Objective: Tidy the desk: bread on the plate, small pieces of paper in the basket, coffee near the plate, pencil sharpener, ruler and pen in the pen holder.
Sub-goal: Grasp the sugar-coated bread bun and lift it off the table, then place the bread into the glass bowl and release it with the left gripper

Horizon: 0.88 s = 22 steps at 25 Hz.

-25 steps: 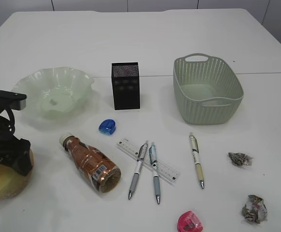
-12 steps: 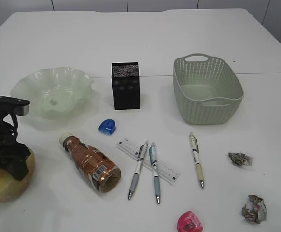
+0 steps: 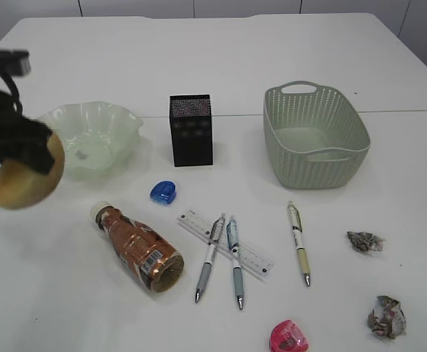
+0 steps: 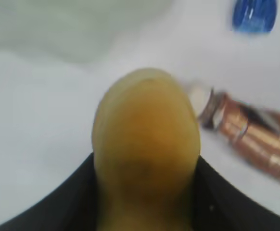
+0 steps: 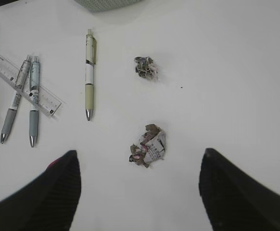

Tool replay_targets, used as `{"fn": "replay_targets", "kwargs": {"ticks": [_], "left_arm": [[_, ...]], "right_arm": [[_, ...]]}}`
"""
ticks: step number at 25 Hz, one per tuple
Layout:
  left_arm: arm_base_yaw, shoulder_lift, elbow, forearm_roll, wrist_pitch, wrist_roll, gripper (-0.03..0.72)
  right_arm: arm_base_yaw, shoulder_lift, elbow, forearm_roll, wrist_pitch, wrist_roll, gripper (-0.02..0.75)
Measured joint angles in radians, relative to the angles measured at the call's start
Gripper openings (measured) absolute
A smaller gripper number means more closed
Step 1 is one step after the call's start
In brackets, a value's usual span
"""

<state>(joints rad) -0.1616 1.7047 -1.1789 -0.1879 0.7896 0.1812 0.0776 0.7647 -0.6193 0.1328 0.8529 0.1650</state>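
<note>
White tabletop, and the left gripper (image 3: 15, 150) grips the bread (image 3: 24, 178) in the air, just left of the plate (image 3: 122, 121). Next call: carry it over the bowl and release. The right gripper (image 5: 137, 192) hangs spread wide above a paper scrap (image 5: 147, 151).

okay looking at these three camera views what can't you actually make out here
- Left gripper: the exterior view shows it dark and motion-blurred, so how its jaws meet the bread is unclear.
- Left wrist view: everything is blurred; the bread sits mid-frame, with the dark fingers showing on either side at the bottom.
- Pink sharpener: cut by the exterior view's bottom edge.
- Bottle: label print too small to read.
</note>
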Motion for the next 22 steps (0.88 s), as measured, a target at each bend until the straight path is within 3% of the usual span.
{"fn": "replay_targets", "kwargs": {"ticks": [5,16,22], "left_arm": [[0.008,0.016,-0.133,-0.006,-0.142,-0.082,0.377],[0.01,0.293,-0.268,-0.087,-0.322,-0.099,0.379],[0.01,0.33,-0.276,-0.091,-0.393,-0.099,0.473]], "right_arm": [[0.0,0.0,0.0,0.0,0.0,0.0,0.563],[0.0,0.0,0.0,0.002,0.013,0.0,0.564],[0.0,0.0,0.0,0.002,0.025,0.0,0.563]]}}
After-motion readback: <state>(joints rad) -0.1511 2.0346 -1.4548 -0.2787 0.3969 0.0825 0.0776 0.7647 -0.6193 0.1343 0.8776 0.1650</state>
